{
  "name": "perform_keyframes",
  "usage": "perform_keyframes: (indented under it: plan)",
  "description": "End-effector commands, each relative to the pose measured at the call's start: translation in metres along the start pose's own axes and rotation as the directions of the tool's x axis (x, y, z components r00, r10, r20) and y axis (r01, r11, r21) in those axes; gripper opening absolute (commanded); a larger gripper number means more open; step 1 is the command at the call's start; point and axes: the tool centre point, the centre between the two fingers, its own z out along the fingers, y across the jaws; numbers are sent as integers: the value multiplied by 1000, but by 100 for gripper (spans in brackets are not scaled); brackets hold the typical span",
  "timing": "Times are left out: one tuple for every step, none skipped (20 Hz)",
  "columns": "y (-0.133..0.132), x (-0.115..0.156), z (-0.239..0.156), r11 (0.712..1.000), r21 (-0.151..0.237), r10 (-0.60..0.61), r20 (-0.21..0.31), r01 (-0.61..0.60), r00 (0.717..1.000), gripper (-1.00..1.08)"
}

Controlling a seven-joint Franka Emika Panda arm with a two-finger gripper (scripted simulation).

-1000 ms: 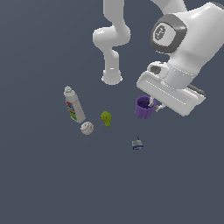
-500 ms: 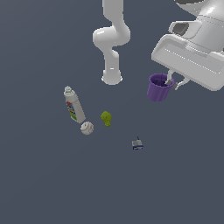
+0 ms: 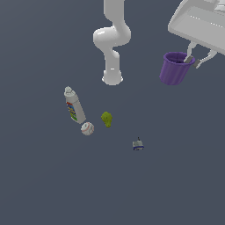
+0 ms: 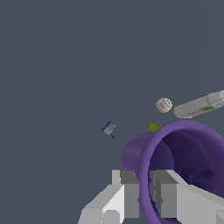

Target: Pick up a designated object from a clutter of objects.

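ball (image 3: pixel 87 128) between bottle (image 3: pixel 74 105) and lump (image 3: pixel 107 118)

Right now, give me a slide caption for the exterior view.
Panda gripper lifts the purple cup by its rim, above the bottle, ball, yellow-green lump and gadget.

Surface (image 3: pixel 44 184): flat, matte, dark slate-grey with a bluish cast. Tone even throughout. Runs past every edge in the exterior view; same in the wrist view (image 4: pixel 52 52).

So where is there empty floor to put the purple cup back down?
Below the gadget the floor is bare, and also all along the exterior view's left past the bottle. It is crowded where bottle, ball and green lump sit together. The hand holds the cup up high.
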Motion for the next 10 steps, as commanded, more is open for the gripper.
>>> perform_keyframes:
  plan:
    - [-1,1,-12,1000,0,1,-1,-1,1000,-100]
    - [-1,2,-16,1000,0,1,-1,-1,1000,-100]
    - [-2,2,-19,1000,0,1,-1,-1,1000,-100]
    - [-2,2,-21,1000,-1,1,-2,-1,1000,-100]
    - [-2,3,-23,1000,-1,1,-2,-1,1000,-100]
    - [-3,3,-25,1000,-1,1,-2,-1,1000,-100]
    - [-3,3,-27,1000,-1,2,-2,-2,1000,-100]
    - [-3,3,-28,1000,-1,2,-2,-2,1000,-100]
    - [-3,3,-29,1000,-1,2,-2,-2,1000,-100]
    - [-3,3,-29,1000,-1,2,-2,-2,1000,-100]
